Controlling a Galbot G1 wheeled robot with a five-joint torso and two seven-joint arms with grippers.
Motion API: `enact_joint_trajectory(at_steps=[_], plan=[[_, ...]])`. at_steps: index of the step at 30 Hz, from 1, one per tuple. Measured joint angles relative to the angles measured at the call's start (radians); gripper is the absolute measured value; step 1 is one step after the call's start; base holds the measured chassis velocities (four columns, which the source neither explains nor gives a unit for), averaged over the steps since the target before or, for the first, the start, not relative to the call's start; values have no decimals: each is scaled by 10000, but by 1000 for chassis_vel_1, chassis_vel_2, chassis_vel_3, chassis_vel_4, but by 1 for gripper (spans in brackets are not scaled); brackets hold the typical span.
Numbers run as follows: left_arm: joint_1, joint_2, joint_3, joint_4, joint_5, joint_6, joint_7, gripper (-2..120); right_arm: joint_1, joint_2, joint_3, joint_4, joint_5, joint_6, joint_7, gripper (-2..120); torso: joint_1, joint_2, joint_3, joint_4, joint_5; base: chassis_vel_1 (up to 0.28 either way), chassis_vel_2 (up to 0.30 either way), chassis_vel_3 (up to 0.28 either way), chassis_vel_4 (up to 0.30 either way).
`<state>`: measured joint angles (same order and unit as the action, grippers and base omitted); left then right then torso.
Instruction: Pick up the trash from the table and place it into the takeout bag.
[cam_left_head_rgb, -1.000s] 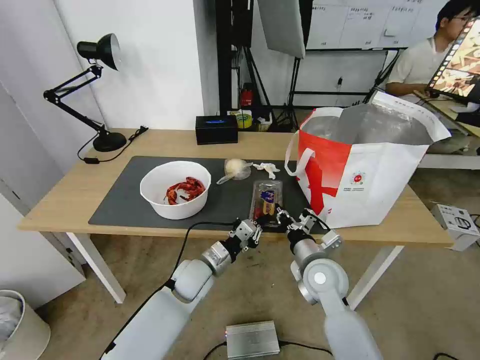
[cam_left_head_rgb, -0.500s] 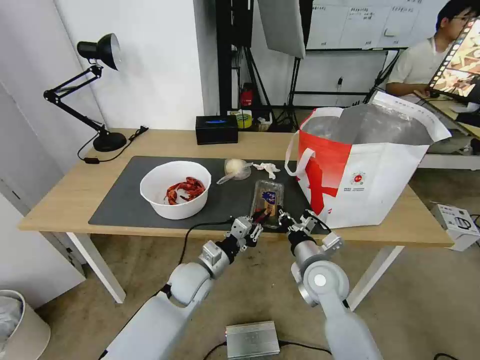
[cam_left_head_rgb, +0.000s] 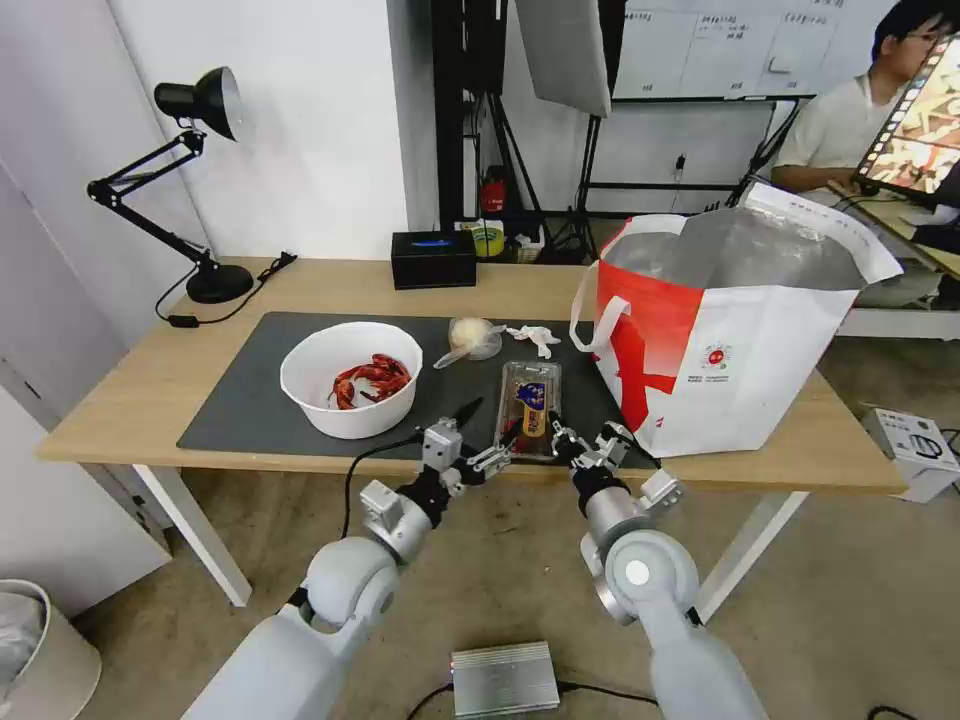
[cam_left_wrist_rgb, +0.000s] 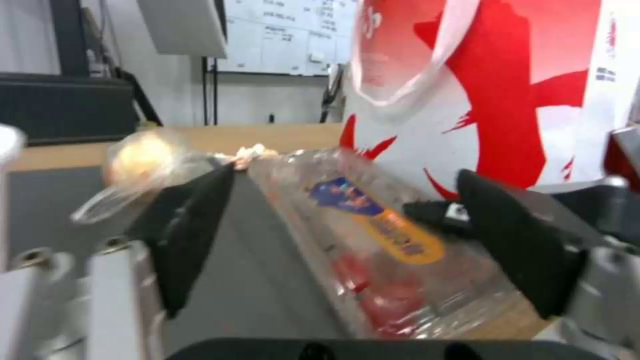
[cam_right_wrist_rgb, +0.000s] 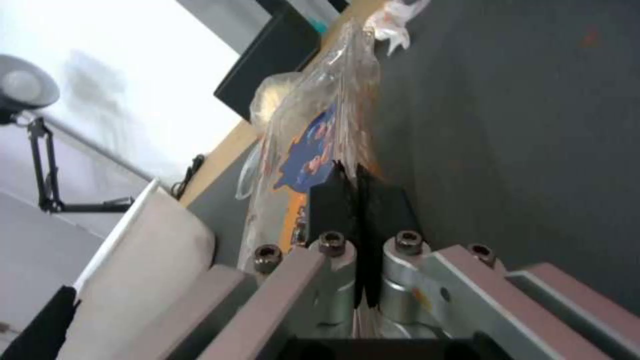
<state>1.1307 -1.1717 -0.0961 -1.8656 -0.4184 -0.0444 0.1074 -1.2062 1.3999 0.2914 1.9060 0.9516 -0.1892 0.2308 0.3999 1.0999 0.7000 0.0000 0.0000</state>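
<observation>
The clear, ribbed plastic clamshell tray, with red contents under a blue-and-orange label, is pinched at its right edge by the right gripper on the dark grey mat. The left gripper is spread wide just beside it. Red crayfish shells lie in the round white bowl; the foil-lined white-and-red takeout bag stands open.

Takeout bag: white with red panel, silver lining, small red logo. Beside it, clear clamshell tray bearing blue-and-orange label. Further off, white bowl holds red shells; mat dark grey.
</observation>
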Motion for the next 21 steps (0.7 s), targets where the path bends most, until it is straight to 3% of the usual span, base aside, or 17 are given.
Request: enact_joint_trajectory(at_steps=[5,21], plan=[[385,-34,-190,-163,-31,-21,-103,100,-200,-342,-140,230,-756,305,-324,0,0,0,0,0,1,0,0,0,0],[1150,-182,-805,-437,-50,-73,-193,100,-1077,-1571,8,1570,-2180,976,-1687,0,0,1,0,-1,1,0,0,0,0]])
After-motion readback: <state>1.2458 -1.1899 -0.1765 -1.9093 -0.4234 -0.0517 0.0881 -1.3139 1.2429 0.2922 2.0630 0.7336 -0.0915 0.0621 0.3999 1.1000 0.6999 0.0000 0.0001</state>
